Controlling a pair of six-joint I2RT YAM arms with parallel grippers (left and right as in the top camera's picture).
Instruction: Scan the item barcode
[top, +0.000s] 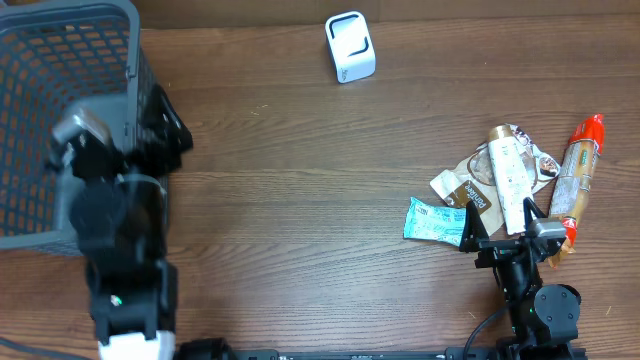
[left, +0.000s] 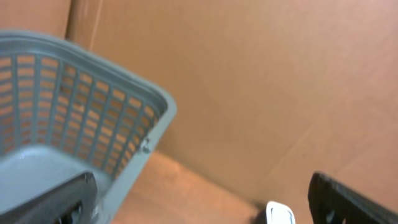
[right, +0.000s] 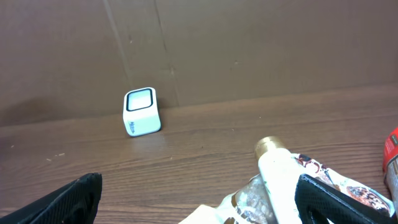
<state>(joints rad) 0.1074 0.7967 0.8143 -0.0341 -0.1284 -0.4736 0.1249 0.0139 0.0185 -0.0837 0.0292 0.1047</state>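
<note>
Step 1, choosing an item, is not yet done: both grippers are spread wide and empty. The right gripper (top: 508, 232) hangs over the pile at 4 o'clock, with the white tube (top: 510, 172) between its fingers, near a red sausage pack (top: 580, 170). The left gripper (left: 199, 208) sits by the grey basket (top: 130, 40) at 9 o'clock. Next, I judge: lower, clamp the tube, and carry it to the white scanner (top: 350, 47) at 12 o'clock, barcode facing its window.

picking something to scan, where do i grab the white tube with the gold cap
Probably mid-body on the white tube with the gold cap, across its narrow width, from straight above: it lies flat atop the crinkly brown packets, long sides exposed, pointing away from the open right gripper.
</note>
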